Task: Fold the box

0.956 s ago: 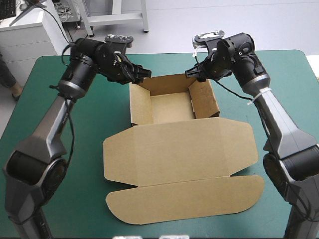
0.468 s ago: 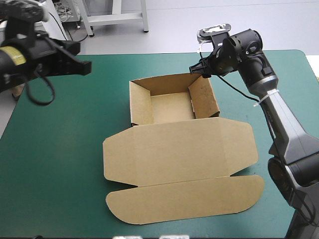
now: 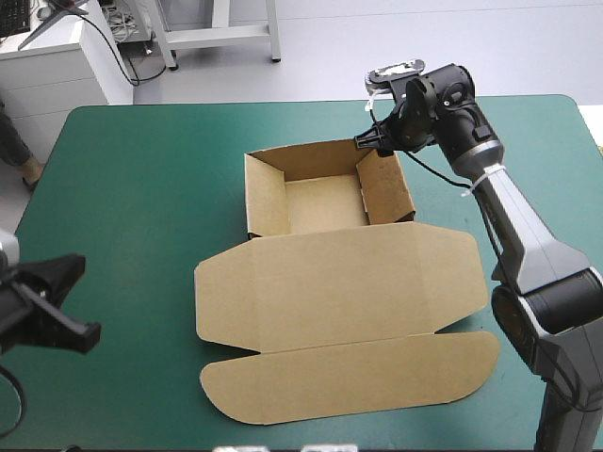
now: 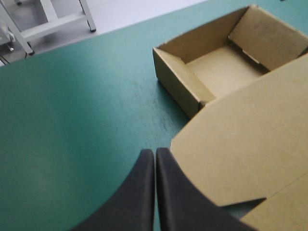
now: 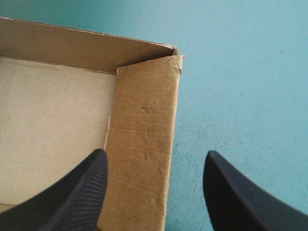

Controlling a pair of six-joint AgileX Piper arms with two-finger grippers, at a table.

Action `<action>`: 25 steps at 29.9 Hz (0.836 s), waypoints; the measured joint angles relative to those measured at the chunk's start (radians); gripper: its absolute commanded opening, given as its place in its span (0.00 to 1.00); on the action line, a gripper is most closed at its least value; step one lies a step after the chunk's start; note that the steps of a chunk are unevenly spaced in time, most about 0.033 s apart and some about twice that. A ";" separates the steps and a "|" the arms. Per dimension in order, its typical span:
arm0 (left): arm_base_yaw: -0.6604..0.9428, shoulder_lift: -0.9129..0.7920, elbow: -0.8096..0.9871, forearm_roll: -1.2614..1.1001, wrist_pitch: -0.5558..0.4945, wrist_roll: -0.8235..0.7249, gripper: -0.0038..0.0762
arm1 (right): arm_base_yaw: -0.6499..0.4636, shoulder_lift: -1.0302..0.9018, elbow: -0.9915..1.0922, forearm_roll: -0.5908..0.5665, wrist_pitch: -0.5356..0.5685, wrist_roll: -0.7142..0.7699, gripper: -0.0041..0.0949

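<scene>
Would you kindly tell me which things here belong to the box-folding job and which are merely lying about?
Belonging to the job: the box, an open tray, lid flat; the right gripper, open above a tray wall; the left gripper, shut, apart from the box.
Merely there: the teal-green cover under it all.

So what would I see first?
The brown box on the teal-green table: a tray with walls up, its lid flat toward the near edge. The right arm's jaws stand open over the tray's far right corner; the left arm's jaws, shut, sit near the table's left edge.
</scene>
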 measured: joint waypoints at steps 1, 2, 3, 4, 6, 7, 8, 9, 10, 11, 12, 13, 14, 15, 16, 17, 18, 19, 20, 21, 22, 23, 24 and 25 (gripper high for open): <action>0.000 -0.050 0.071 0.000 -0.017 -0.012 0.04 | 0.000 0.009 0.000 0.000 0.000 0.000 0.59; 0.000 -0.090 0.140 0.000 -0.033 -0.030 0.04 | 0.000 0.018 0.000 0.000 0.000 0.000 0.59; 0.000 -0.140 0.207 0.000 -0.049 -0.053 0.04 | 0.000 0.028 0.000 0.000 0.000 0.000 0.59; 0.000 -0.190 0.271 0.000 -0.062 -0.068 0.04 | 0.000 0.040 0.001 0.000 0.000 0.000 0.59; 0.000 -0.289 0.379 0.000 -0.078 -0.103 0.04 | -0.003 0.062 0.003 0.000 0.000 0.000 0.59; 0.000 -0.338 0.434 0.000 -0.088 -0.119 0.04 | -0.007 0.073 0.005 0.001 0.000 0.000 0.59; 0.000 -0.385 0.484 0.000 -0.095 -0.134 0.04 | -0.012 0.084 0.005 0.003 0.000 0.000 0.59; 0.000 -0.422 0.522 0.000 -0.100 -0.148 0.04 | -0.017 0.092 0.006 0.006 0.000 0.000 0.59; 0.000 -0.466 0.564 0.000 -0.103 -0.165 0.04 | -0.026 0.104 0.007 0.012 0.000 0.000 0.59; 0.000 -0.501 0.603 0.000 -0.105 -0.183 0.04 | -0.034 0.111 0.008 0.018 0.000 0.000 0.59; 0.000 -0.542 0.636 0.000 -0.105 -0.199 0.04 | -0.044 0.122 0.012 0.028 0.000 0.000 0.58; 0.000 -0.581 0.666 0.000 -0.105 -0.210 0.04 | -0.054 0.130 0.018 0.040 0.000 -0.001 0.58; 0.000 -0.617 0.686 0.000 -0.105 -0.216 0.04 | -0.062 0.137 0.025 0.051 -0.002 -0.006 0.57; 0.000 -0.650 0.708 0.000 -0.107 -0.220 0.04 | -0.071 0.145 0.039 0.066 -0.003 -0.011 0.54; 0.000 -0.679 0.727 0.000 -0.107 -0.225 0.04 | -0.076 0.149 0.050 0.075 -0.003 -0.014 0.52; 0.000 -0.696 0.739 0.000 -0.107 -0.226 0.04 | -0.080 0.155 0.066 0.082 -0.004 -0.019 0.49; 0.000 -0.707 0.752 -0.001 -0.107 -0.228 0.04 | -0.083 0.161 0.079 0.089 -0.006 -0.020 0.44; 0.000 -0.713 0.760 -0.003 -0.104 -0.231 0.04 | -0.084 0.166 0.096 0.099 -0.006 -0.025 0.40; 0.000 -0.714 0.766 -0.006 -0.102 -0.231 0.04 | -0.084 0.172 0.103 0.105 -0.007 -0.027 0.33; 0.000 -0.714 0.773 -0.010 -0.098 -0.231 0.04 | -0.084 0.178 0.111 0.110 -0.009 -0.027 0.26; 0.000 -0.714 0.777 -0.013 -0.097 -0.231 0.04 | -0.084 0.185 0.117 0.114 -0.009 -0.027 0.19; 0.000 -0.714 0.781 -0.018 -0.096 -0.231 0.04 | -0.084 0.189 0.118 0.120 -0.009 -0.027 0.08; 0.000 -0.714 0.786 -0.020 -0.096 -0.231 0.04 | -0.084 0.192 0.118 0.124 -0.011 -0.027 0.02; 0.000 -0.714 0.792 -0.024 -0.096 -0.231 0.04 | -0.084 0.193 0.118 0.124 -0.011 -0.027 0.03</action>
